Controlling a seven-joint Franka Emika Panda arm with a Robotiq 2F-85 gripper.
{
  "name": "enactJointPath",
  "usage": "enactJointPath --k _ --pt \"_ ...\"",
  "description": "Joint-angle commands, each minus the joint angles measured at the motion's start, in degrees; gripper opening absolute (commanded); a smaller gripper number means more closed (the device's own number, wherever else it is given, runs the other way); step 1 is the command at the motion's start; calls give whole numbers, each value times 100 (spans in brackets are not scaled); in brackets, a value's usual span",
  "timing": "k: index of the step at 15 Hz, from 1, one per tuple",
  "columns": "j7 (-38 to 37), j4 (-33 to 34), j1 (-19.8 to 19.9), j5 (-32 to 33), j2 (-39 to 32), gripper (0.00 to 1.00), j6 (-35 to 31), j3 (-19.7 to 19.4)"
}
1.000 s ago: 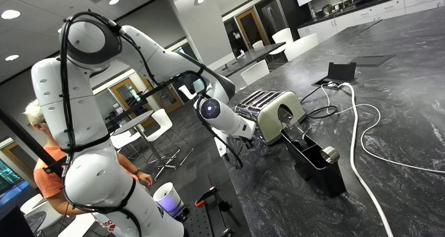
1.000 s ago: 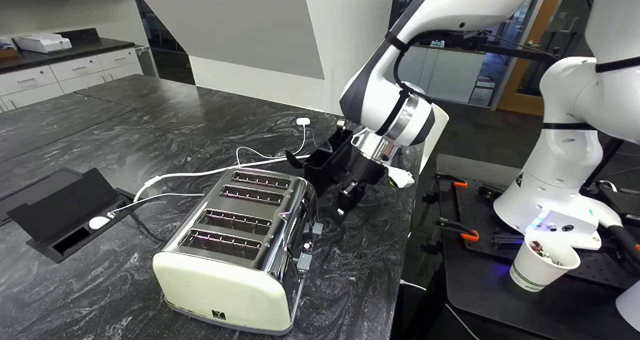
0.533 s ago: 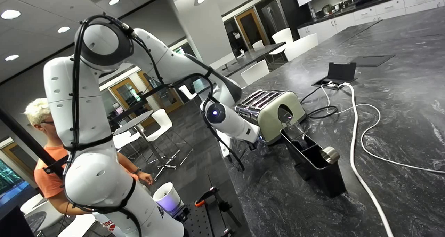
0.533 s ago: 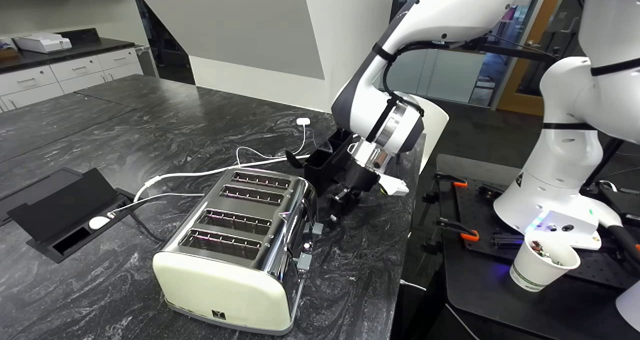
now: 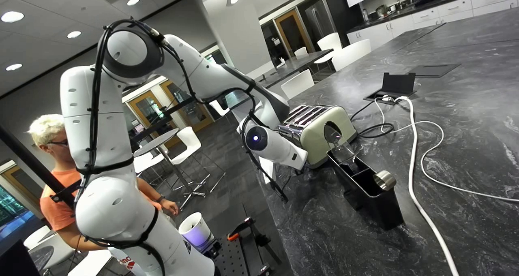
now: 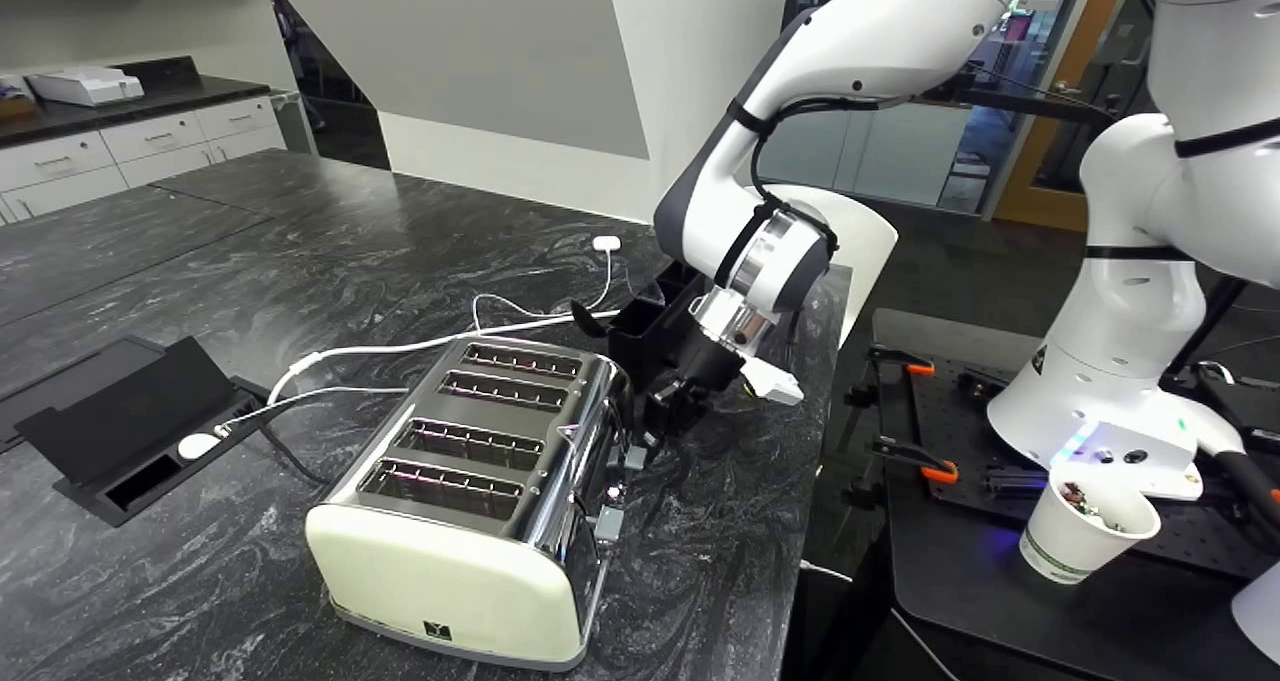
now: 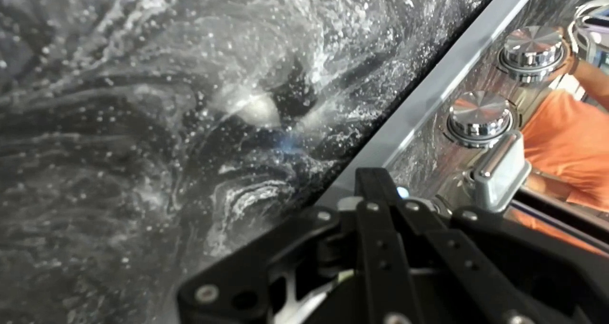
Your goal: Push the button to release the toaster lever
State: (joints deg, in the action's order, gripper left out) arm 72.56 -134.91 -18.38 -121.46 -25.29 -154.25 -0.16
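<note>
Built as a smooth, glossy white arm point(image 5: 113, 138) with bulging joints point(image 5: 106, 207), dark grey collars point(image 5: 155, 59) and oval dimples point(image 5: 117, 202). Wears black cables point(image 5: 95, 110) cinched by black straps point(image 6: 750, 117). Shows a blue-white light point(image 5: 255, 138) in a dark cap point(image 5: 262, 143), a silver band point(image 6: 762, 254) and a dark emblem point(image 6: 1039, 362). Ends in a black gripper point(image 7: 379, 183) with narrow bars point(image 7: 385, 276) and silver screws point(image 7: 207, 293).

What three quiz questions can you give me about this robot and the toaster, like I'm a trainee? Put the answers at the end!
1. True or false: the gripper is beside the toaster.
2. Pick one: how many bread slots show on top of it? A) two, B) four, C) six.
3. Fill in the colour: in an exterior view, the person wears a shirt that is ____.

Key: 1. True. 2. B. 3. Orange.
</note>
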Motion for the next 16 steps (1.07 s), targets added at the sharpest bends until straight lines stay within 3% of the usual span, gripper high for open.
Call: enactJointPath --k 1,16 --pt "309 71 73 -358 -96 0 346 -98" --pt "198 -249 265 -12 107 0 898 -116"
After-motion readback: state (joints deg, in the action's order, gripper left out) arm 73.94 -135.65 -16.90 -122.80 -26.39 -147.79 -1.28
